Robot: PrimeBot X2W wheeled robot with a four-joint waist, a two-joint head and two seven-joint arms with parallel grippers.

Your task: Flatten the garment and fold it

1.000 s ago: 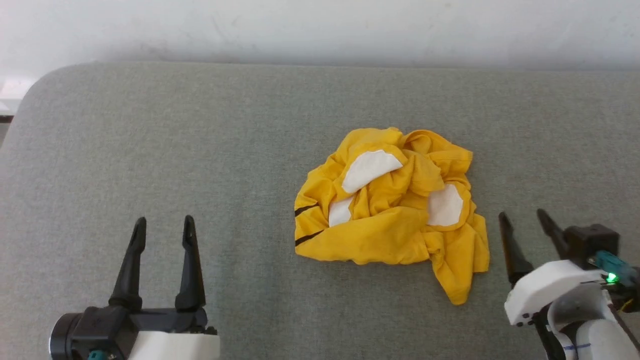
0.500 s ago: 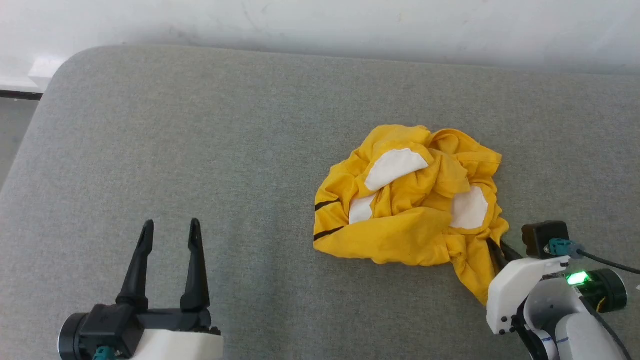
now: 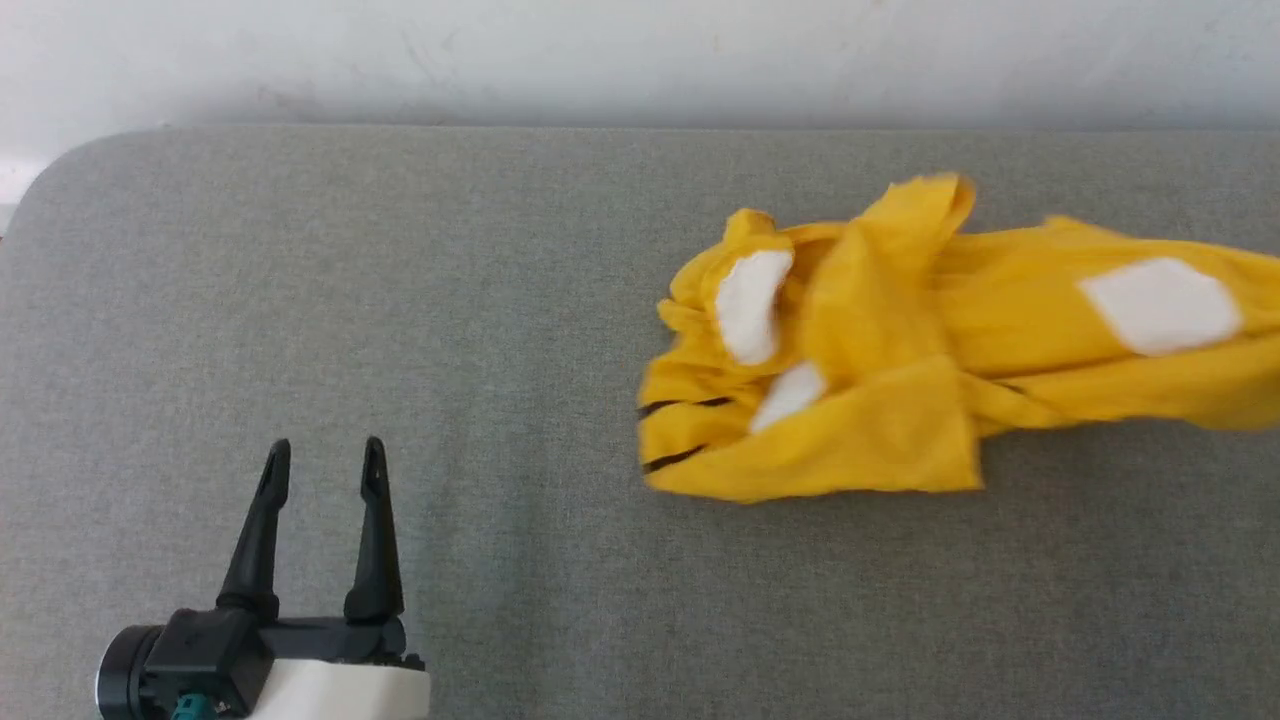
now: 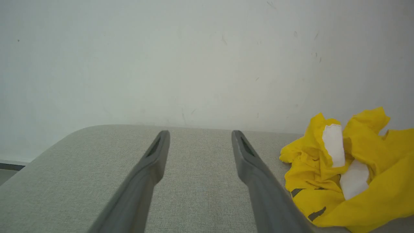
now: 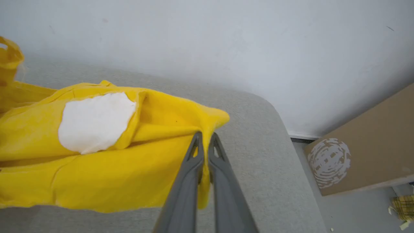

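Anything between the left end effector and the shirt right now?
Nothing. In the head view, the grey padded surface between the left end effector and the garment is bare.

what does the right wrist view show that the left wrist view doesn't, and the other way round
Right wrist view: the right gripper shut on an edge of the yellow T-shirt, which is drawn out in a long band, and a brown cardboard panel beyond the rounded corner of the grey padded surface.
Left wrist view: the left gripper open, apart from the cloth, and the shirt's crumpled end with black stripes.
Both: the T-shirt's white patches, the grey surface, the white wall.
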